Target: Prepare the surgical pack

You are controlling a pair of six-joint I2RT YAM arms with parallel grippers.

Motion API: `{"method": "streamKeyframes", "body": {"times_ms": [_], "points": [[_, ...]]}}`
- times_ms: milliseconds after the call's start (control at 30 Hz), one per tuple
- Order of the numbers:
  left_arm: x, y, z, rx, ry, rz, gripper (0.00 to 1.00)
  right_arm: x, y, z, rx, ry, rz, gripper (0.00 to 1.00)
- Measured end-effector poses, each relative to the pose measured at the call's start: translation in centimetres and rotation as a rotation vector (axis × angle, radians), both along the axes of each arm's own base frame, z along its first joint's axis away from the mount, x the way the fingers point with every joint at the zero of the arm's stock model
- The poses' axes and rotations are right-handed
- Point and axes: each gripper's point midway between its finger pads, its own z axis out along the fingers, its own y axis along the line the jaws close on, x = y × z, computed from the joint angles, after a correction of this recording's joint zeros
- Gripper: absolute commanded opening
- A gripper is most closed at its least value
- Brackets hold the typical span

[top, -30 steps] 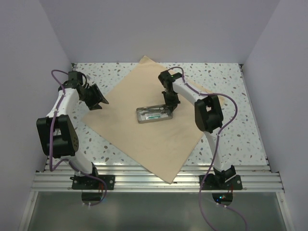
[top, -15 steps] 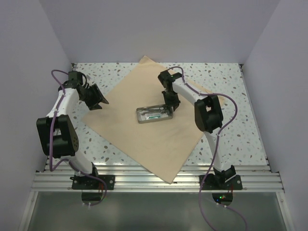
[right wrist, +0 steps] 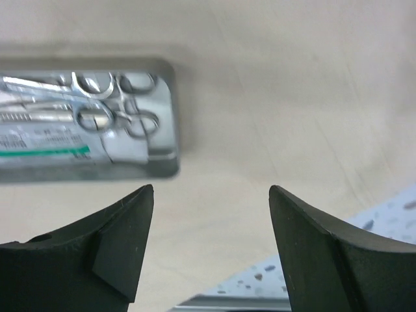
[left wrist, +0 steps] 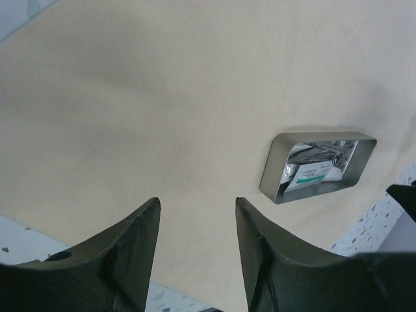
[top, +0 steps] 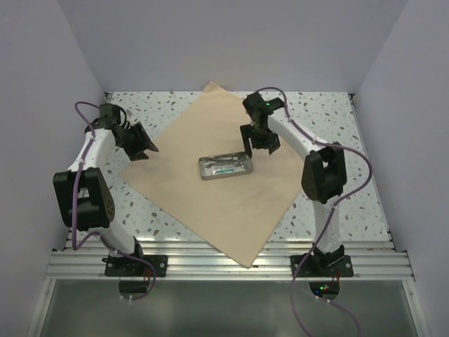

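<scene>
Since a second ago the right gripper [top: 259, 147] has lifted off the tray [left wrist: 271, 170] and drawn back toward the table's [top: 365, 203] far right, its jaws spreading from nearly closed to wide apart with nothing between them; the left arm has not stirred

Nearest, the wrapping sheet [top: 210, 203] lies flat and turned like a diamond, its near corner hanging over the table's near edge onto the metal rail. At the sheet's middle sits the small tray, with scissors and forceps [right wrist: 120, 110] inside. Beyond it, the left gripper [top: 142, 152] hangs over the sheet's left corner, jaws about half spread and empty, while the right gripper hovers just past the tray's right end. The sheet's far corner reaches close to the table's far edge

The sheet looks thin, light and limp, likely to hold a crease yet slide easily on the smooth tabletop. The tray probably pins its centre, so a fold should pivot there. Corners seem the best places to pinch: the overhanging near corner offers a free edge, and the left corner sits right under the left gripper. A flat-lying edge may be hard to get a finger beneath
</scene>
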Motion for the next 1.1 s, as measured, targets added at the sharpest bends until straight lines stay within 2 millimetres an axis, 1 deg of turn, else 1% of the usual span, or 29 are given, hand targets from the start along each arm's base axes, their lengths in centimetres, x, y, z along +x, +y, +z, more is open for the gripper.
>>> {"method": "streamKeyframes", "body": {"times_ms": [67, 100, 133, 167, 200, 233, 267, 300, 367, 433, 467, 533, 600, 700, 733, 800, 867, 967, 1033, 1100], "points": [[0.0, 0.0, -0.1, 0.002, -0.003, -0.005, 0.54, -1.9, -1.4, 1.7, 0.016, -0.009, 0.01, 0.76], [-0.1, 0.0, -0.1, 0.004, -0.006, -0.007, 0.54, -3.6, -2.2, 2.6, 0.028, 0.0, 0.016, 0.74], [-0.3, 0.0, -0.2, 0.005, -0.006, -0.011, 0.54, -6.0, -3.2, 3.4, 0.044, 0.018, 0.02, 0.73], [-0.5, -0.1, -0.2, 0.006, -0.007, -0.012, 0.54, -8.2, -3.7, 3.9, 0.065, 0.035, 0.027, 0.73], [-0.8, -0.1, -0.4, 0.005, -0.005, -0.014, 0.54, -10.0, -4.0, 4.1, 0.08, 0.056, 0.034, 0.72], [-1.2, -0.3, -0.5, 0.004, -0.003, -0.018, 0.54, -12.8, -4.1, 3.9, 0.099, 0.081, 0.051, 0.71], [-1.6, -0.4, -0.6, 0.002, 0.002, -0.02, 0.54, -15.0, -4.0, 3.7, 0.109, 0.112, 0.075, 0.71], [-2.0, -0.5, -0.8, 0.003, 0.005, -0.024, 0.54, -18.0, -3.6, 3.1, 0.116, 0.154, 0.107, 0.71], [-2.8, -0.7, -1.2, 0.001, 0.016, -0.028, 0.54, -23.4, -2.0, 1.9, 0.134, 0.224, 0.202, 0.69], [-3.8, -0.9, -1.7, -0.002, 0.032, -0.032, 0.54, -28.4, -1.0, 0.6, 0.151, 0.294, 0.286, 0.67], [-4.2, -1.0, -1.9, -0.001, 0.037, -0.036, 0.54, -30.5, -0.9, 0.1, 0.15, 0.32, 0.318, 0.66], [-4.7, -1.1, -2.1, 0.001, 0.043, -0.04, 0.54, -33.5, -0.8, -0.5, 0.161, 0.346, 0.358, 0.65], [-5.2, -1.2, -2.2, 0.003, 0.045, -0.044, 0.54, -35.3, -0.3, -1.0, 0.169, 0.347, 0.381, 0.63], [-5.6, -1.2, -2.4, 0.005, 0.046, -0.048, 0.54, -37.8, 1.9, -1.6, 0.19, 0.321, 0.441, 0.59], [-5.8, -1.3, -2.4, 0.005, 0.046, -0.048, 0.54, -38.2, 2.4, -1.8, 0.19, 0.308, 0.455, 0.58], [-6.0, -1.3, -2.5, 0.006, 0.048, -0.048, 0.54, -39.1, 3.5, -2.7, 0.179, 0.287, 0.481, 0.52], [-6.2, -1.3, -2.4, 0.009, 0.045, -0.049, 0.54, -39.2, 4.0, -3.9, 0.14, 0.265, 0.475, 0.46], [-6.3, -1.4, -2.0, 0.012, 0.03, -0.052, 0.54, -38.8, 4.1, -5.5, 0.077, 0.237, 0.447, 0.44], [-6.3, -1.4, -1.5, 0.015, 0.013, -0.055, 0.54, -38.5, 4.3, -5.9, 0.06, 0.213, 0.44, 0.44], [-6.3, -1.4, -1.0, 0.019, -0.002, -0.056, 0.54, -38.4, 4.9, -5.9, 0.066, 0.193, 0.44, 0.43]]}}
